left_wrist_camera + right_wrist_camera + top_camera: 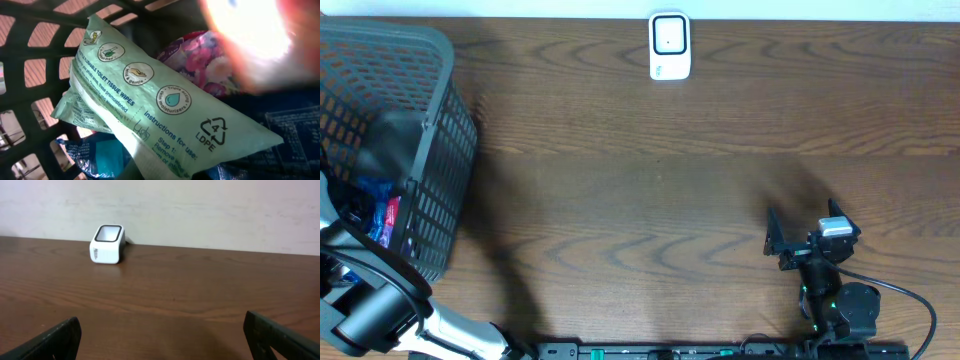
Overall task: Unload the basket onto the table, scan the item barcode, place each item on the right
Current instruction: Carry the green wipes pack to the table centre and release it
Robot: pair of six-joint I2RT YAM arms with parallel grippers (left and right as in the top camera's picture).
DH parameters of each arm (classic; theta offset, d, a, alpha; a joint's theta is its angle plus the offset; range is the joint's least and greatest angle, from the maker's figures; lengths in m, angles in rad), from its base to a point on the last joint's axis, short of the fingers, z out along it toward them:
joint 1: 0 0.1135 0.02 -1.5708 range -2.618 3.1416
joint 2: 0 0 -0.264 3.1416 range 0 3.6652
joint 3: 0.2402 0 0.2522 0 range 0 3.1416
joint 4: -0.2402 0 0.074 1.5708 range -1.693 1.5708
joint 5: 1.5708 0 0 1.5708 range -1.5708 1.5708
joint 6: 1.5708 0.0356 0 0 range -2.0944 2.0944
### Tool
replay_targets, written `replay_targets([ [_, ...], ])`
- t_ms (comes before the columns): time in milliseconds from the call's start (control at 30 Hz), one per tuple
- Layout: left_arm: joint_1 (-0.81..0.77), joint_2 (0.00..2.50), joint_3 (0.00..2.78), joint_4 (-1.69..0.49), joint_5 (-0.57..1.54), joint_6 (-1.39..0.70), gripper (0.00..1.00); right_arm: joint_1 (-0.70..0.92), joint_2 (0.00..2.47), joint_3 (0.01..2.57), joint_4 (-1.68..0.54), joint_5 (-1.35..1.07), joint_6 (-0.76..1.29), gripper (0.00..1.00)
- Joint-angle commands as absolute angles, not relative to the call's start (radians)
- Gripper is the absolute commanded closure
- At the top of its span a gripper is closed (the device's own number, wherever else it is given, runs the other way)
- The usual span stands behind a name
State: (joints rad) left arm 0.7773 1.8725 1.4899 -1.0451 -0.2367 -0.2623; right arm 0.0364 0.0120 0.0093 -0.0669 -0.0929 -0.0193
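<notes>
The table [650, 180] is dark brown wood, and its far edge runs along a pale wall. Your right pincer [165, 340] hovers low over the bare wood with its jaws released and spread wide, one dark finger [50, 341] in each lower corner of its own view, and nothing between them. The white scanner [106, 244] stands ahead of that pincer and a little to its left, well apart from it, at the far edge by the wall, window up.

From overhead, your left arm [375, 305] reaches into the dark mesh basket [445, 150], far off to the left of the right pincer [772, 235]. You won't see the left pincer's fingers in any view. It is clenched, and has very likely caught something.

Right in front of the left pincer, filling its view, lies the pale green pack of toilet wipes [150, 105], tilted, its printed face towards the camera. Beyond the pack sits a pink flowered packet [197, 65], below it a blue wrapper [92, 155], and to the right something dark blue [287, 130]. A bright blur covers the upper right of that view.
</notes>
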Motion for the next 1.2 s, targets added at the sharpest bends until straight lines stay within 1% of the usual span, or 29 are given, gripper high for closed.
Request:
replay_targets([
  [0, 0.775, 1.887, 1.556, -1.087, -0.196, -0.268, 0.93, 0.028, 0.007, 0.006, -0.068, -0.088, -0.02, 0.01],
  [100, 0.773, 1.856, 1.617, -1.115, -0.17, -0.268, 0.93, 0.028, 0.007, 0.006, -0.068, -0.088, -0.02, 0.01],
  [167, 0.773, 1.819, 1.654, -1.118, -0.115, -0.268, 0.93, 0.028, 0.007, 0.006, -0.068, -0.088, -0.02, 0.01],
  [333, 0.773, 1.685, 1.736, -1.059, 0.118, -0.275, 0.93, 0.028, 0.007, 0.006, -0.068, -0.088, -0.02, 0.01],
  [567, 0.771, 1.452, 1.746, -0.875, 0.441, -0.505, 0.93, 0.028, 0.007, 0.006, -0.068, -0.088, -0.02, 0.01],
  [700, 0.723, 1.364, 1.745, -0.756, 0.628, -0.594, 0.93, 0.028, 0.007, 0.006, -0.068, -0.088, -0.02, 0.01],
  [800, 0.601, 1.333, 1.745, -0.681, 0.732, -0.627, 0.93, 0.028, 0.007, 0.006, -0.068, -0.088, -0.02, 0.01],
  [900, 0.42, 1.336, 1.745, -0.665, 0.741, -0.612, 0.93, 0.028, 0.007, 0.006, -0.068, -0.088, -0.02, 0.01],
  [933, 0.359, 1.341, 1.745, -0.667, 0.741, -0.585, 0.93, 0.028, 0.007, 0.006, -0.068, -0.088, -0.02, 0.01],
  [1033, 0.162, 1.368, 1.739, -0.676, 0.731, -0.418, 0.93, 0.028, 0.007, 0.006, -0.068, -0.088, -0.02, 0.01],
  [1100, 0.047, 1.393, 1.733, -0.689, 0.653, -0.342, 0.92, 0.028, 0.007, 0.006, -0.068, -0.088, -0.02, 0.01],
  [1133, -0.043, 1.422, 1.732, -0.702, 0.526, -0.321, 0.93, 0.028, 0.007, 0.006, -0.068, -0.088, -0.02, 0.01],
  [1167, -0.096, 1.443, 1.731, -0.703, 0.444, -0.313, 0.93, 0.028, 0.007, 0.006, -0.068, -0.088, -0.02, 0.01],
])
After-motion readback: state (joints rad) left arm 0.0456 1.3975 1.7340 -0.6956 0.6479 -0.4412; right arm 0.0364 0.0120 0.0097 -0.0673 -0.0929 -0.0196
